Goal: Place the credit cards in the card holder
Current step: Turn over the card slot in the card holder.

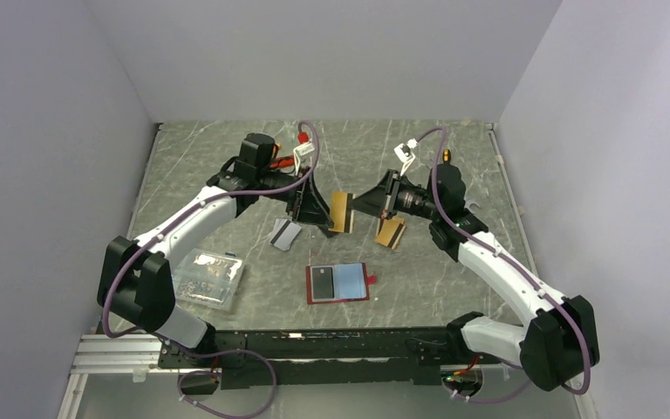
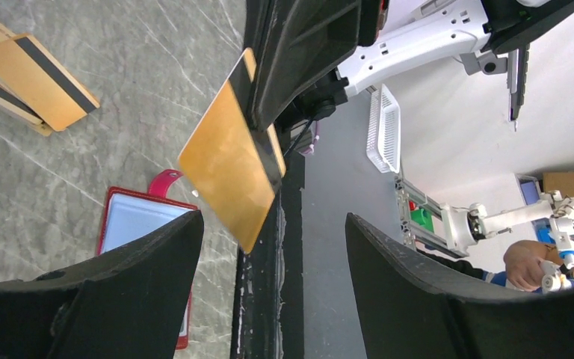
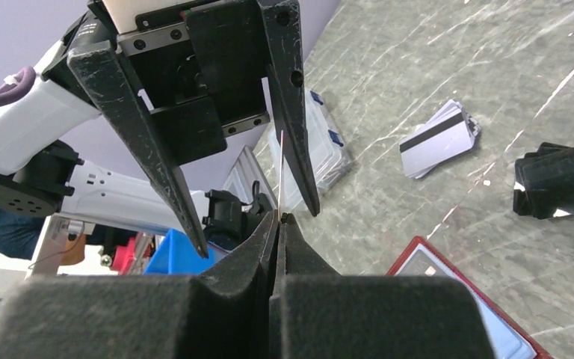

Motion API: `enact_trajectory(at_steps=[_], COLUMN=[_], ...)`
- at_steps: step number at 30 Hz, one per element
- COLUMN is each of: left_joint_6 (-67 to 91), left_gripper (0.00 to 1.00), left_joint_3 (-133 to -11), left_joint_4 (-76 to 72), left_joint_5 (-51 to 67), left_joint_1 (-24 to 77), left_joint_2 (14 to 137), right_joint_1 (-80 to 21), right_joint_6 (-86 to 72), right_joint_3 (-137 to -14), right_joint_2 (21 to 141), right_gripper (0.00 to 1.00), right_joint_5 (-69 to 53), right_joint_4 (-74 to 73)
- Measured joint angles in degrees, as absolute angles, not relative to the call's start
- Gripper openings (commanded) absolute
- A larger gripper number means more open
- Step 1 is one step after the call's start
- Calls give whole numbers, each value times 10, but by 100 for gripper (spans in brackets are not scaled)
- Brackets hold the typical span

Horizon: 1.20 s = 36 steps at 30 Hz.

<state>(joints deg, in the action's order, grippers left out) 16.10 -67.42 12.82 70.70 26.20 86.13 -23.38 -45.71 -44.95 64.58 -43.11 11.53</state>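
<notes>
Grey marbled tabletop (image 1: 227, 166) between pale walls, seen from above. The card holder (image 1: 338, 284) lies open near the middle, bluish lining up. A dark rectangle sits in its left half, either a card or just a pocket; I cannot tell which. A clear box (image 1: 210, 278) at near left holds small bits too fine to name. Silver cards (image 1: 284, 234) and a stack of orange cards (image 1: 391, 233) lie loose beyond the holder, so most of the job looks undone. Above them the right hand (image 1: 355, 208) pinches one orange card (image 1: 342, 212), facing the left hand (image 1: 328, 216).

From the left wrist, that hand's fingers (image 2: 433, 292) stand wide. The orange card hangs ahead between them and touches neither. The holder and the orange stack lie below.

From the right wrist, the right hand is clamped on the card, seen edge-on, with the left hand's fingers spread either side. It looks like a handover.
</notes>
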Motion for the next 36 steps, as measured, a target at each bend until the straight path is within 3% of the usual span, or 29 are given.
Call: enact_trajectory(at_steps=[2, 8, 10, 12, 15, 18, 23, 26, 28, 33, 36], left_joint_6=[178, 220, 227, 233, 239, 249, 272, 288, 297, 310, 314], left_gripper=[67, 23, 13, 1, 0, 0, 0, 0, 7, 32, 39], left_joint_3=[-668, -649, -645, -645, -645, -645, -642, -633, -627, -626, -626], left_joint_4=[111, 67, 62, 60, 53, 38, 5, -14, -24, -39, -54], left_joint_5=[709, 717, 716, 716, 719, 724, 737, 743, 750, 764, 777], left_joint_1=[267, 269, 266, 263, 262, 261, 259, 255, 253, 250, 250], left_joint_2=[861, 861, 861, 861, 861, 861, 861, 861, 861, 861, 861], right_joint_1=[-241, -254, -257, -258, -261, -265, -282, -291, -295, -298, -298], right_joint_6=[-462, -467, -468, -470, -476, -488, -518, -531, -538, -540, -536], right_joint_3=[-450, -450, -450, -450, -449, -445, -420, -413, -411, -410, -410], right_joint_2=[656, 672, 672, 672, 672, 672, 673, 678, 680, 676, 673], right_gripper=[0, 0, 0, 7, 17, 19, 16, 5, 0, 0, 0], right_joint_5=[-430, -425, -426, -429, -432, -430, -429, -423, -420, -407, -399], right_joint_4=[126, 139, 145, 152, 164, 179, 225, 242, 249, 255, 248])
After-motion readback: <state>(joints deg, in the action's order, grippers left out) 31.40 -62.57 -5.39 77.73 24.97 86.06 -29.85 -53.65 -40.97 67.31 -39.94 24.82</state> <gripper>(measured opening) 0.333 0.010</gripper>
